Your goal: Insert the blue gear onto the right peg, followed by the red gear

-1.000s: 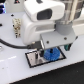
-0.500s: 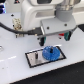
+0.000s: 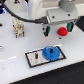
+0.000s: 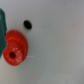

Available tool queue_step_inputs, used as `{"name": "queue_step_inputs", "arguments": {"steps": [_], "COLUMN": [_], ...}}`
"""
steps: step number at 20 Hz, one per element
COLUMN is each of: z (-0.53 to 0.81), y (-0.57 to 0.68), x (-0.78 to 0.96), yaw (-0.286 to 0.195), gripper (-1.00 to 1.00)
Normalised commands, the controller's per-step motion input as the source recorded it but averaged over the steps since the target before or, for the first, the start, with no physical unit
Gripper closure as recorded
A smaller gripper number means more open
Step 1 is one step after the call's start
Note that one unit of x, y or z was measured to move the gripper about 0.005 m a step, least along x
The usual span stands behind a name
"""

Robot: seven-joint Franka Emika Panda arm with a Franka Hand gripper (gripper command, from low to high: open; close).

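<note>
While the blue gear (image 3: 50, 53) already lies flat on the grey plate (image 3: 34, 58), at the end toward the exterior view's right, the red gear (image 3: 62, 31) still rests on the white tabletop (image 3: 15, 50) well apart from the plate, toward the far edge. The end effector (image 3: 56, 30) hangs just beside the red gear with its dark fingers spread and nothing between them. In the wrist view the red gear (image 4: 14, 48) sits off to one side, so the step in hand looks like the approach for picking it up. To do it well, the end effector should first centre over the hub, come straight down, and close evenly on the rim so the disc stays level. The gear lies flat with its hub and hole facing up; being round, it has no long axis, only a vertical bore axis. The other peg (image 3: 36, 52) stands bare and upright.
</note>
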Motion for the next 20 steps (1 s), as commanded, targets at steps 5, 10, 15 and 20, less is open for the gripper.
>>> {"name": "queue_step_inputs", "arguments": {"steps": [5, 10, 15, 20], "z": [-0.03, -0.12, -0.29, -0.39], "y": [0.46, 0.40, 0.20, 0.02], "x": [-0.42, -0.35, -0.26, -0.22], "yaw": [0.000, 0.000, 0.000, 0.000], "gripper": [-1.00, -1.00, -1.00, -1.00]}}
